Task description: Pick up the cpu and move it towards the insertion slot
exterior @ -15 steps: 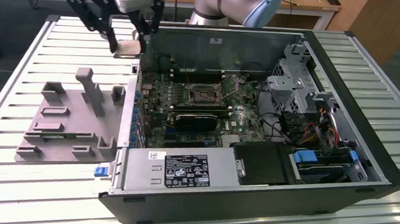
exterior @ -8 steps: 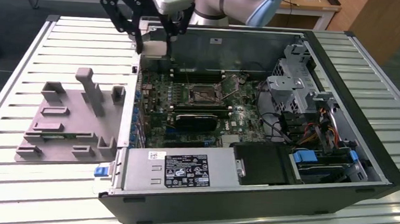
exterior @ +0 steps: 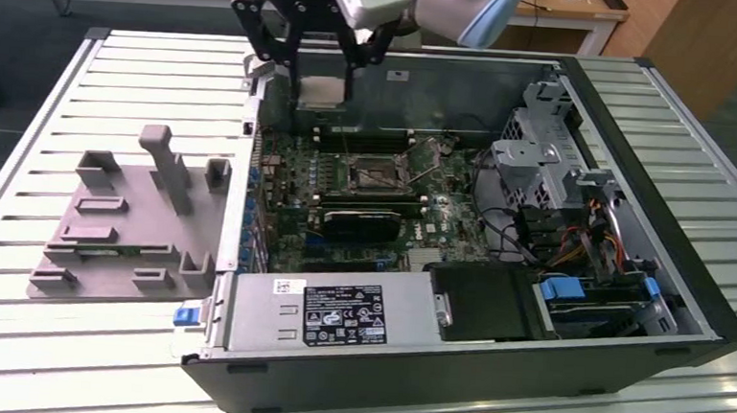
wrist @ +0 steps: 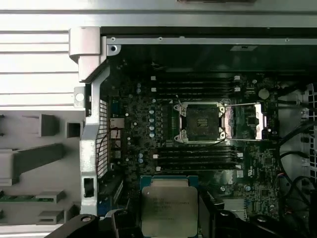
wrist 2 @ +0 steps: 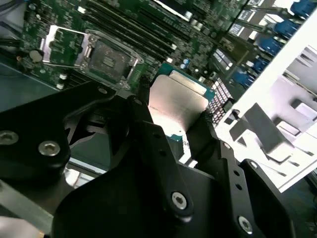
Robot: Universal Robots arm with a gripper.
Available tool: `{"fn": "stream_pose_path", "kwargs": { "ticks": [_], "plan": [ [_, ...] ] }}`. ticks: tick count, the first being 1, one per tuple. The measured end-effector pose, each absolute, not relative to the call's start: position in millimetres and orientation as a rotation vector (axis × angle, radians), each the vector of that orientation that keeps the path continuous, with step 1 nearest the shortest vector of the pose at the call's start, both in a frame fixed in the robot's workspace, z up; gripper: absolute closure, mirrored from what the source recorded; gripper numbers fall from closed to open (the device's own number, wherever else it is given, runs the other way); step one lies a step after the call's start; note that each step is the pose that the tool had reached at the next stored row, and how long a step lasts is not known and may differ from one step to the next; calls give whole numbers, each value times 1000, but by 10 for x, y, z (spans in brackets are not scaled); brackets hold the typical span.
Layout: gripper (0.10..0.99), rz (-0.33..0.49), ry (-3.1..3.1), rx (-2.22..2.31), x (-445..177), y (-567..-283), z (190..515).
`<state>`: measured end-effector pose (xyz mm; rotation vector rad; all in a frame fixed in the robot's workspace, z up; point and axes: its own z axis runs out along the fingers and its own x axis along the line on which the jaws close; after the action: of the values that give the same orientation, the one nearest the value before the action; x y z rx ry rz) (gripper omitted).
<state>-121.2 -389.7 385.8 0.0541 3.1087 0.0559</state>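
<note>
The cpu (exterior: 322, 92) (wrist 2: 176, 104) (wrist: 169, 208), a flat square chip with a silvery top, hangs in the air over the far part of the open computer case. My gripper (exterior: 321, 96) (wrist 2: 172, 126) (wrist: 169, 218) is shut on it, one black finger (wrist 2: 148, 131) on each side. The insertion slot (exterior: 371, 172) (wrist 2: 108, 58) (wrist: 200, 122), a square socket with a shiny metal frame and dark centre, lies on the green motherboard (exterior: 296, 178). Its frame is swung open. In the exterior view the cpu is above and to the left of the socket.
The black computer case (exterior: 669, 311) lies open on a slatted white table (exterior: 27, 339). A grey fixture plate (exterior: 110, 239) with upright blocks sits at the exterior view's left. Long memory slots (wrist: 195, 156) flank the socket. Drive cages and cables (exterior: 560, 209) fill the case's right.
</note>
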Motion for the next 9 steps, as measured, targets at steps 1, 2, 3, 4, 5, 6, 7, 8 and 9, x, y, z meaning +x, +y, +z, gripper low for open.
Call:
{"fn": "stream_pose_path", "kwargs": {
  "ticks": [1,2,3,4,5,6,7,8,9],
  "plan": [
    [545,56,3109,54,-1168,-3897,3858],
    [545,56,3109,54,-1126,-3897,3858],
    [545,56,3109,54,-1084,-3897,3858],
    [545,56,3109,54,-1039,-3897,3858],
    [545,56,3109,54,-996,-3897,3858],
    [545,56,3109,54,-954,-3897,3858],
    [545,56,3109,54,-911,-3897,3858],
    [545,56,3109,54,-871,-3897,3857],
    [545,56,3109,54,-829,-3897,3858]
  ]
}}
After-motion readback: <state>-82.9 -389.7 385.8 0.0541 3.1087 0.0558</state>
